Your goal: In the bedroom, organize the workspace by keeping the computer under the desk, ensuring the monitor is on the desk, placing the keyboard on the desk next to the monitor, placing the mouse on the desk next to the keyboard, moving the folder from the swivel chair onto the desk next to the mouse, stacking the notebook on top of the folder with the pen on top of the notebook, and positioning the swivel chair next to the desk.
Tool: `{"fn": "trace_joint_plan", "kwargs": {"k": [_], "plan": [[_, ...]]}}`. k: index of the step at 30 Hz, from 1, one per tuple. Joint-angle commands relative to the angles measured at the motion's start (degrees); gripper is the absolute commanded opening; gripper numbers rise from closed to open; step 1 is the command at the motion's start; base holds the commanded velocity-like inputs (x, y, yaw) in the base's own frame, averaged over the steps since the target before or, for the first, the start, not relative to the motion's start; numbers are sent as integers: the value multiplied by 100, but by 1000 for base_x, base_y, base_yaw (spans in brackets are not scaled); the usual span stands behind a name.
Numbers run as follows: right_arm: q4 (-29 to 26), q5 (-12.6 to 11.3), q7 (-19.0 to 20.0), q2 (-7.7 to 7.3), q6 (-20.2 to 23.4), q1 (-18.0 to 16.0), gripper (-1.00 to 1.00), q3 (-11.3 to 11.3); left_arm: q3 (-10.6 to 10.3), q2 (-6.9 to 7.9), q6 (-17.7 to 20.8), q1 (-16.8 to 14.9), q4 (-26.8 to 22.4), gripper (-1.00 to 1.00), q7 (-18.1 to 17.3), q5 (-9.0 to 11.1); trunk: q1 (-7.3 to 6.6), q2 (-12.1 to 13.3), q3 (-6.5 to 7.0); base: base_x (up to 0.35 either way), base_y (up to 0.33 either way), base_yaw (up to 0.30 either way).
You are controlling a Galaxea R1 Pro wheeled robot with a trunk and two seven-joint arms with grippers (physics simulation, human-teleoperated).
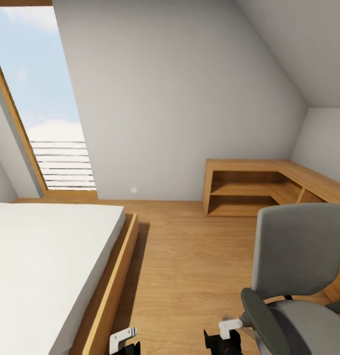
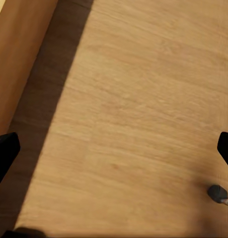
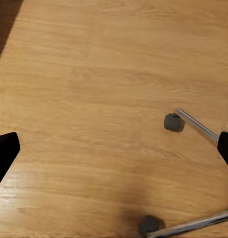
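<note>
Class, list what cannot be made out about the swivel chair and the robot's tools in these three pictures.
- Swivel chair: head view, seat and base cut off by the frame edges.
- Chair seat contents: hidden by the backrest angle and frame edge.
- Left tool, right tool: wrist views, fingertips cut off at the edges, spread wide over wooden floor.

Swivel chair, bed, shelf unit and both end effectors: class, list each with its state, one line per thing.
swivel chair: upright on the wooden floor, nothing visible on the part of its seat that shows, backrest toward the shelf unit.
bed: flat white top, bare.
shelf unit: open-fronted, its visible shelves bare.
left end effector: open, holding nothing, over the floor.
right end effector: open, holding nothing, above the chair's chrome legs.
</note>
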Motion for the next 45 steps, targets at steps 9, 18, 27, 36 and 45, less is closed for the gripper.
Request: {"fn": "trace_joint_plan", "kwargs": {"k": [9,18,27,36,45], "plan": [[319,-278,370,-75,-7,-94,100,39,-4,44,17,-18,-7,100,61,62,198,-366,-168,0,0,0],[349,-291,399,-85,-144,-100,100,51,-10,179,-336,-19,-10,100,42,61,396,-727,-330,0,0,0],[455,-271,400,-83,-383,-100,100,60,-4,216,-380,-20,-613,100,40,58,593,-1088,-491,0,0,0],[532,-284,456,-92,-297,-100,100,43,-12,334,-362,151,-1191,100,40,59,791,-1449,-653,0,0,0],[516,-318,584,-101,291,-100,100,22,-9,345,-364,323,-1535,100,40,54,989,-1810,-814,0,0,0]]}}
